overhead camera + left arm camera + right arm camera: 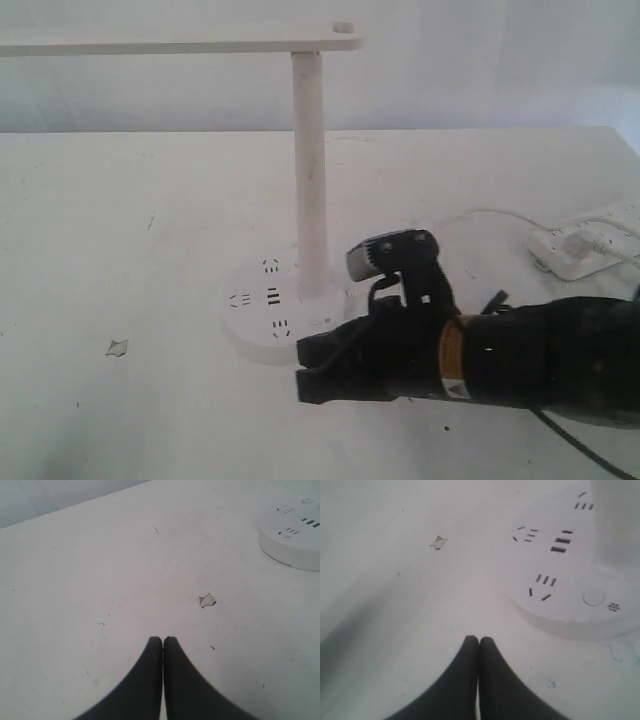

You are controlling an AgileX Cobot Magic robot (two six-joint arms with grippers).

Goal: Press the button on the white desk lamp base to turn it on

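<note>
Toward the left edge of the white desk, a small grey chipped spot is showing on the surface. The left gripper is hovering over bare desk near this spot, and its two dark fingers are nearly closed with a slight gap and nothing between them. It is not appearing in the exterior view.

In the middle of the desk, somewhat toward the front edge, the white desk lamp base is lying flat, with dark socket holes on top. The tall white pole is rising from its right part and is carrying a flat lamp head that is reaching toward the left edge. The button is sitting flush in the top of the base, close to the foot of the pole and near the rim that is facing the front edge.

The right gripper is coming from the right edge and is pointing left, just beside the front rim of the base. Its jaws are closing tightly on each other, holding nothing. Its tips are not touching the button, which is lying off to one side of them.

Near the right edge, a white power strip with a plug is resting, well apart from the base.
</note>
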